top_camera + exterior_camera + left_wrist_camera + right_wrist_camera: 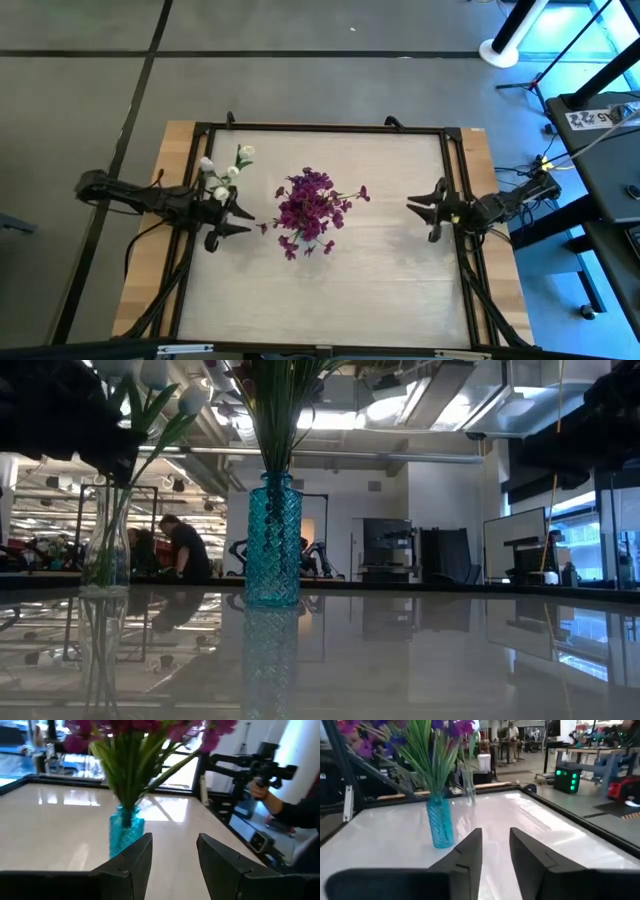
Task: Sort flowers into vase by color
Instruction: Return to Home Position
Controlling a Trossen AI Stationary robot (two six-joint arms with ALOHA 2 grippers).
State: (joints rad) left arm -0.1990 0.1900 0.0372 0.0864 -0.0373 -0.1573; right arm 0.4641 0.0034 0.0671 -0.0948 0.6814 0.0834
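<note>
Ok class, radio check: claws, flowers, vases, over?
Left claw open, empty, by white flowers. Right claw open, empty, far right. Purple flowers in blue vase, white in clear vase. Nothing in the way.

Black jointed left arm [130, 192], right arm [510, 200], dark cables [478, 290], left hand [246, 221], right hand [418, 208], wedge-shaped fingers [131, 865]

Purple flowers [310, 212] stood bunched near the middle of the white table [390, 290]. Whatever held them was hidden under the blossoms. One sprig leaned out of the bunch toward the right arm's side. White flowers [224, 172] stood well to the left of the purple bunch, slightly nearer the table's far edge. Left gripper [247, 222] hung just left of the purple bunch, fingers spread, nothing between them. Right gripper [415, 215] hung farther off on the bunch's right, pointing at it, fingers spread, nothing between them.
</note>
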